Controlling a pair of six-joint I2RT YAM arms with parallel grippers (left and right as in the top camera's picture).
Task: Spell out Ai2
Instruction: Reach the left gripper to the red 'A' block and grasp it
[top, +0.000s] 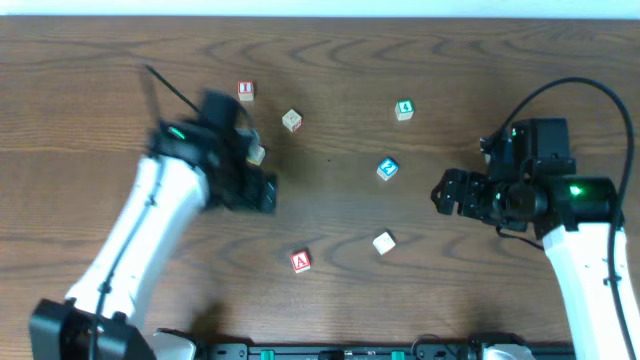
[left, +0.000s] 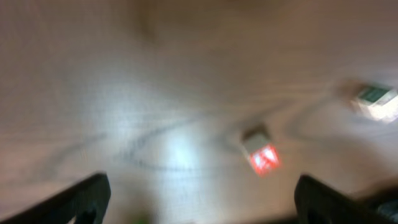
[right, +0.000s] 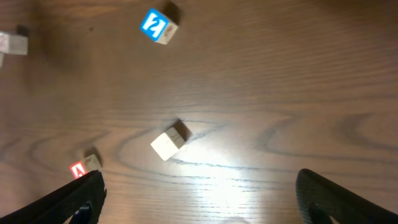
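Small letter blocks lie scattered on the wooden table. The red A block (top: 300, 262) lies near the front middle; it shows in the left wrist view (left: 263, 155) and the right wrist view (right: 79, 168). The blue 2 block (top: 387, 168) lies right of centre and shows in the right wrist view (right: 156, 25). A red-marked block (top: 246, 91) lies at the back left. My left gripper (top: 262, 193) is open and empty, left of centre, blurred (left: 199, 202). My right gripper (top: 445, 193) is open and empty (right: 199, 196), right of the 2 block.
A plain pale block (top: 384, 242) lies right of the A block, also in the right wrist view (right: 166, 143). A green block (top: 404, 110) and a tan block (top: 291, 121) lie further back. Another block (top: 257, 154) sits partly hidden by my left arm.
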